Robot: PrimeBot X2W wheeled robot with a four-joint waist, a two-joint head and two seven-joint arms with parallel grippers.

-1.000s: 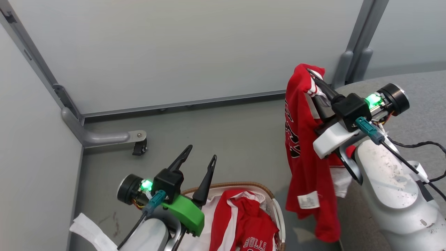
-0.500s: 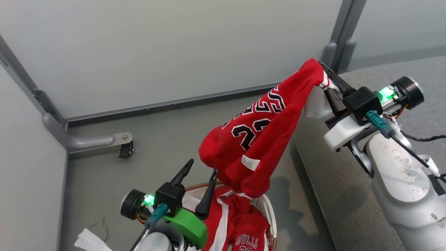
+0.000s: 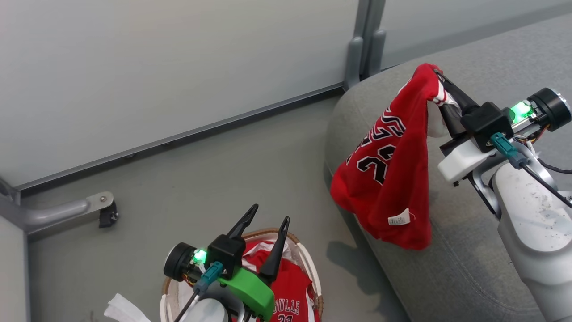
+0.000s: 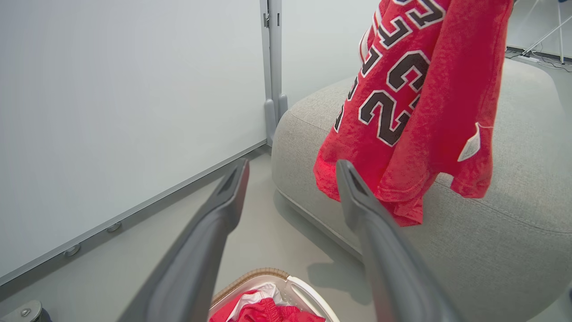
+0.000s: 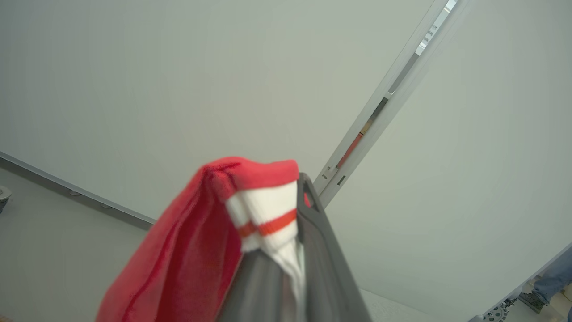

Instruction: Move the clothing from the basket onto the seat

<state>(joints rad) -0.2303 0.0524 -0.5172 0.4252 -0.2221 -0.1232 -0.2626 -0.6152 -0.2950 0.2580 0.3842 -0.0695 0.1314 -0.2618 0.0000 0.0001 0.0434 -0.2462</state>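
Left tool (image 3: 271, 213) hovers down front, its two fingers spread wide with nothing between them, parked right above the basket (image 3: 313, 268). My read is that it's staged there for the next pick. Down in that basket lies the second red garment (image 3: 295, 286), BULLS lettering showing, bunched against the white liner. Further out, the right tool (image 3: 441, 82) is clamped tight on the white-and-red trim of the jersey (image 3: 393, 179). It pinches one edge so the whole thing hangs free, the number 23 on show and the care tag (image 3: 399, 219) dangling low. It's held over the far left end of the grey seat (image 3: 469, 250), past the strip of bare floor (image 3: 223, 179), so a release ought to land it on the cushion and not on the ground. Whether the hem brushes the cushion, I can't tell. Beyond it all stands the pale wall panel (image 3: 178, 67).
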